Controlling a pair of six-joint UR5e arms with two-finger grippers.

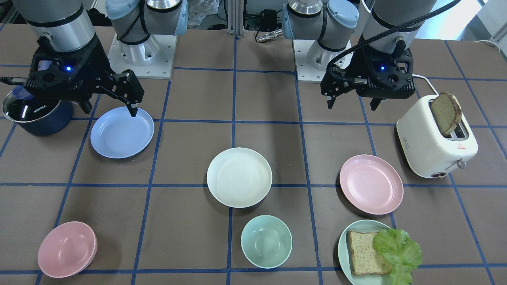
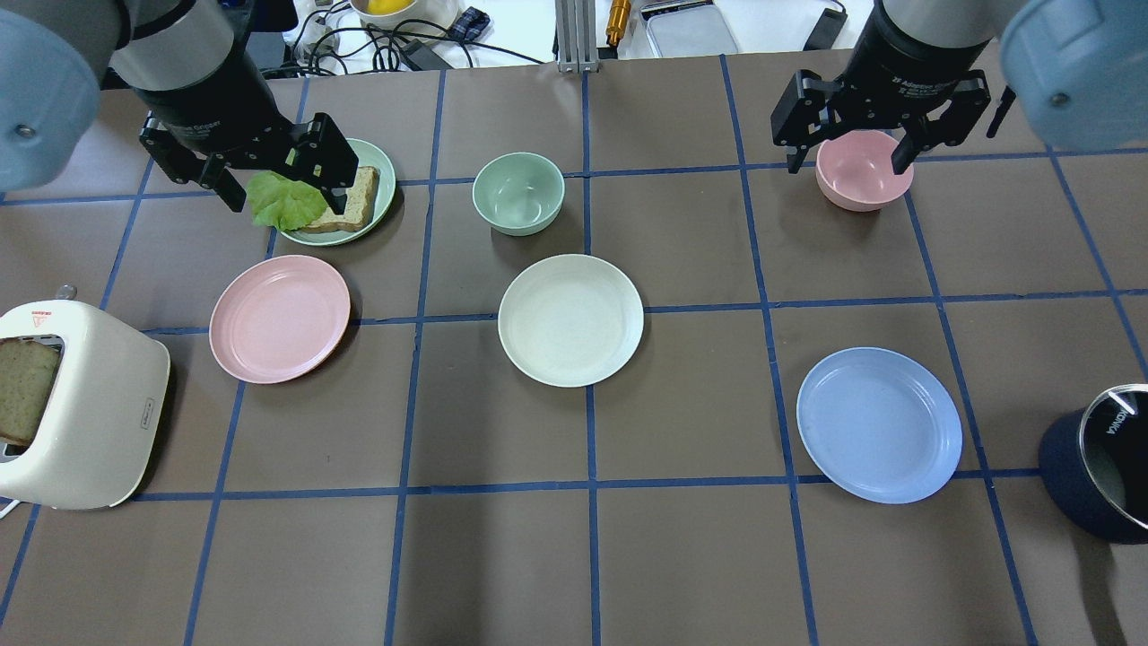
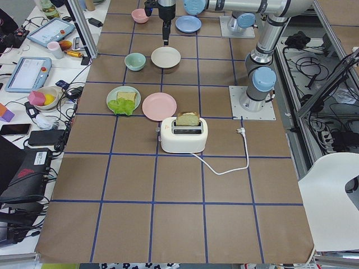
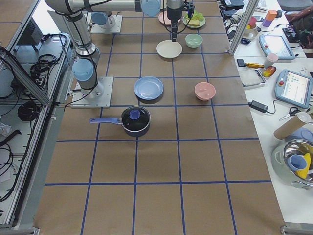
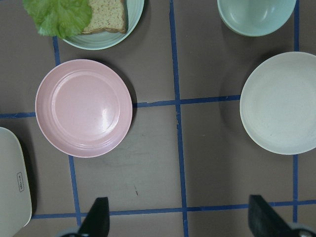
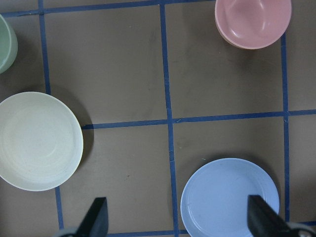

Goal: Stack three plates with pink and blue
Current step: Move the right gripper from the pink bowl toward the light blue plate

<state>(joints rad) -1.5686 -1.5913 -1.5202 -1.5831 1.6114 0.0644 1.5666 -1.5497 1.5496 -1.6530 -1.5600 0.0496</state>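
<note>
Three shallow plates lie apart on the table. The cream-white plate [image 2: 570,319] is in the middle, the pale pink plate [image 2: 280,318] on my left, the light blue plate [image 2: 879,423] on my right. My left gripper [image 2: 280,188] hangs open and empty, high above the table. In its wrist view the pink plate [image 5: 84,108] and the cream plate [image 5: 281,102] lie ahead of the fingertips [image 5: 96,219]. My right gripper [image 2: 847,161] is also open, empty and raised. The blue plate [image 6: 229,197] lies between its fingertips [image 6: 260,219] in the right wrist view.
A mint plate [image 2: 384,175] with bread and lettuce, a mint bowl [image 2: 518,193] and a pink bowl [image 2: 863,170] stand along the far row. A white toaster [image 2: 76,404] with bread is at the left edge. A dark lidded pot [image 2: 1099,475] is at the right edge.
</note>
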